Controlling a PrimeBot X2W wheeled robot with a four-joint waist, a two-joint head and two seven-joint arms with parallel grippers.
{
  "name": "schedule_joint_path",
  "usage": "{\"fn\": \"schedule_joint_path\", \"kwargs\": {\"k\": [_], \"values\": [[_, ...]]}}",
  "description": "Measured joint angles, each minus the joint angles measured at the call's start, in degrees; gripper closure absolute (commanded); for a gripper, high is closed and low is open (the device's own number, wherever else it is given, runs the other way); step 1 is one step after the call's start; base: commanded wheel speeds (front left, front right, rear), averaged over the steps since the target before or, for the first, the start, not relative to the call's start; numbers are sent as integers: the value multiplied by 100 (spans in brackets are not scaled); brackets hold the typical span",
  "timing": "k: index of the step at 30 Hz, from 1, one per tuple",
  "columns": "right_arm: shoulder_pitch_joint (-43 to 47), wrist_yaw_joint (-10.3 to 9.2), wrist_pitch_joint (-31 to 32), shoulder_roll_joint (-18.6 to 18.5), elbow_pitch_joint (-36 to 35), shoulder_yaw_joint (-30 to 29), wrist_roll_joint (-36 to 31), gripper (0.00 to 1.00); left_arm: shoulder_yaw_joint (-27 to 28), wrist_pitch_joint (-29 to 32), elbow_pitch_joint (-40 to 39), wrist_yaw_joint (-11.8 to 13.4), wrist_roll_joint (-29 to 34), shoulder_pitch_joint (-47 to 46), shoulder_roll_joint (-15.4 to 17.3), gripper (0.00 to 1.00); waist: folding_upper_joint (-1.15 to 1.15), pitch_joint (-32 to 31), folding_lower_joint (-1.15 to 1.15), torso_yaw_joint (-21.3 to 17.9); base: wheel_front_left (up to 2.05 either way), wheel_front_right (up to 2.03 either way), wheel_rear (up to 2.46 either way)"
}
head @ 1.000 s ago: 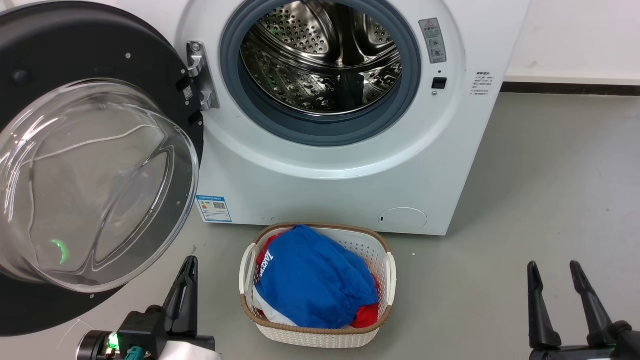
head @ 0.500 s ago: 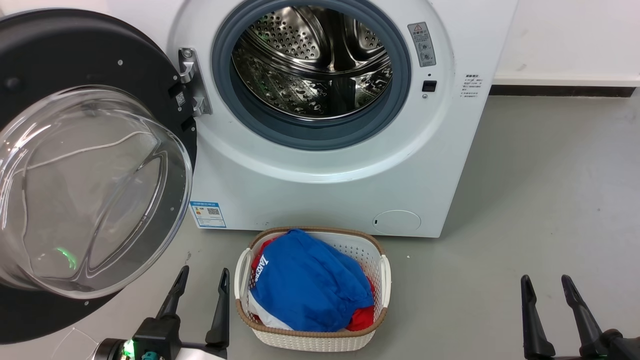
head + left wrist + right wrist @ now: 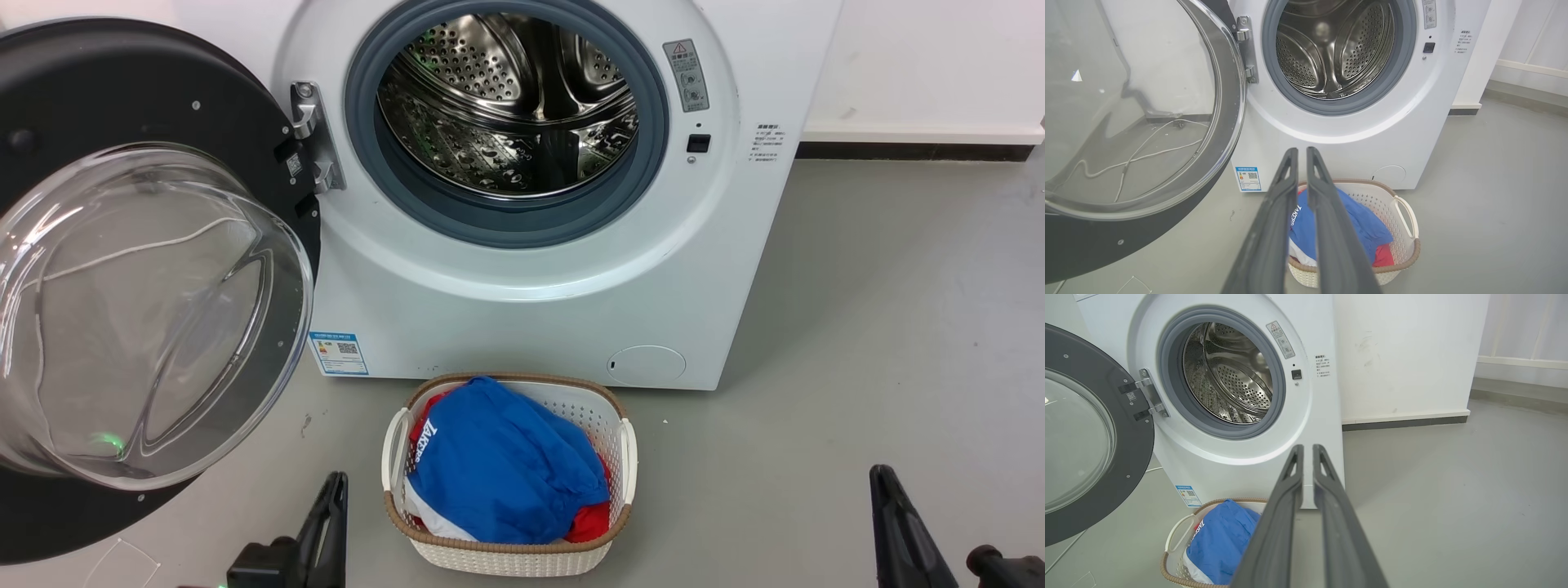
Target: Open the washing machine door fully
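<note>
Head view puts the door (image 3: pixel 155 286) to the left of the washing machine (image 3: pixel 522 302), swung out on its metal hinge (image 3: pixel 314 135) so its inner face and bulging glass bowl look towards me. I judge it fully open, or very nearly.

It looks like a big, stiff, heavy disc that will turn only about that hinge. A push on the black rim at the side farthest from the washing machine should move it most easily. Glossy plastic and curved glass will be slippery, so I would press flat on the rim rather than pinch, and keep off the glass.

My left fingers (image 3: pixel 1280 204) are pressed nearly together on nothing, in front of the washing machine and apart from the door. My right fingers (image 3: pixel 1286 498) are the same, off to the machine's front right. A laundry basket (image 3: pixel 510 563) of clothes stands on the floor just in front of the washing machine.
</note>
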Motion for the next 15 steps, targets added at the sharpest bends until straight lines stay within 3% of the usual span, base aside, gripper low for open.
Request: {"fn": "schedule_joint_path", "kwargs": {"k": [15], "values": [[-194, 0, 297, -43, 320, 48, 1492, 100, 141, 394, 189, -49, -1535, -72, -1, 100, 0, 27, 0, -32, 0, 0, 0]]}}
